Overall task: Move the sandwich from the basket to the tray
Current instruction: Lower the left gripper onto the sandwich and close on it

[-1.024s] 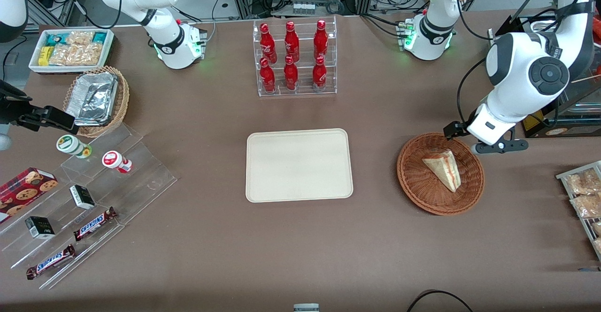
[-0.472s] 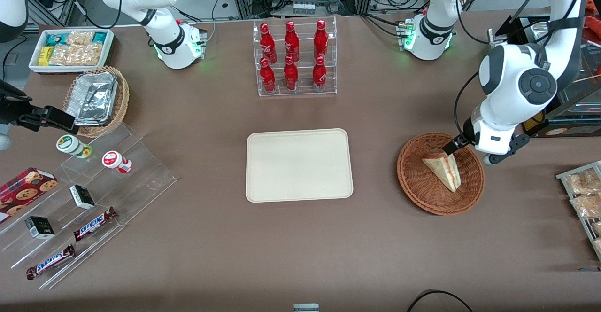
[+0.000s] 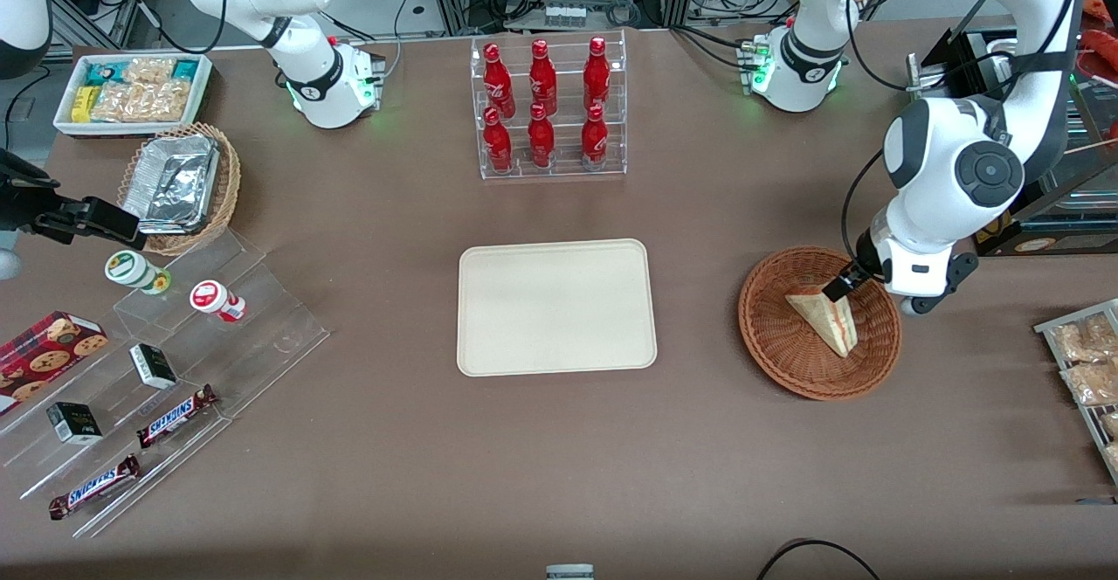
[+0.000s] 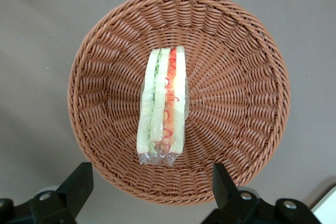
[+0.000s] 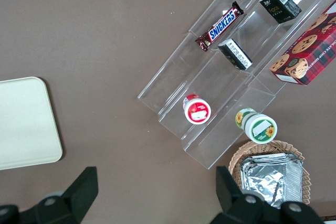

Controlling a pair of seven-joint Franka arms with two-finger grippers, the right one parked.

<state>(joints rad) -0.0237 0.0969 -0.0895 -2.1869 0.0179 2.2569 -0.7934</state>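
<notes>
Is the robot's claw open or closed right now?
Open. The gripper hovers over the basket, fingers spread wide apart, not touching the sandwich.

Left arm: glossy white shells, dark grey joint caps, black cable looping along the wrist, green light at its base. Claw: black, two wedge-shaped fingers spread apart, screws on the mounts.

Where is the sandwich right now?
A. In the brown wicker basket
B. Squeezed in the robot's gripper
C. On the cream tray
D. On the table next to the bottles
A. The sandwich lies in the basket, while the gripper hangs open above it, fingers apart and touching nothing, and the tray holds nothing.
</notes>
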